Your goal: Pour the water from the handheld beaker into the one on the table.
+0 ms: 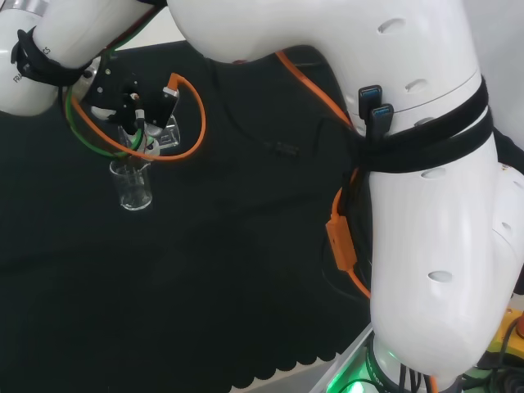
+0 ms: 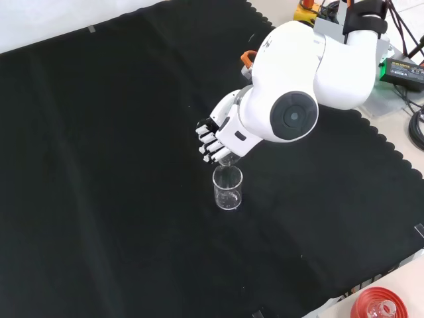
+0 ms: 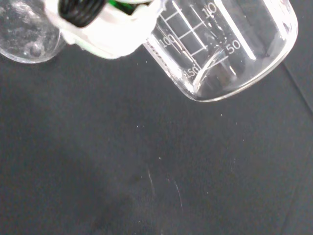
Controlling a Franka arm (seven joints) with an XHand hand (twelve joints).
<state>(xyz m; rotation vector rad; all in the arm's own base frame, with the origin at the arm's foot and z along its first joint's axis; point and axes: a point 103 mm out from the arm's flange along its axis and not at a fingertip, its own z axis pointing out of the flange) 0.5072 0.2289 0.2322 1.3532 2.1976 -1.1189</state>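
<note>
A clear graduated glass beaker (image 3: 230,44) is gripped in the black and white robot hand (image 2: 215,138), whose fingers are curled round it, just left of centre in the front view. It is held tilted, mouth down, directly above a second clear glass beaker (image 2: 228,188) standing upright on the black-cloth tabletop (image 2: 99,165). In the head view the pair is seen at upper left. A thin film of water seems to be gathered near the rounded base in the wrist view; the fill level cannot be told. Risks are judged: water may be spilled onto the cloth if the lip is misaligned; the standing beaker may be knocked if the held one is lowered.
</note>
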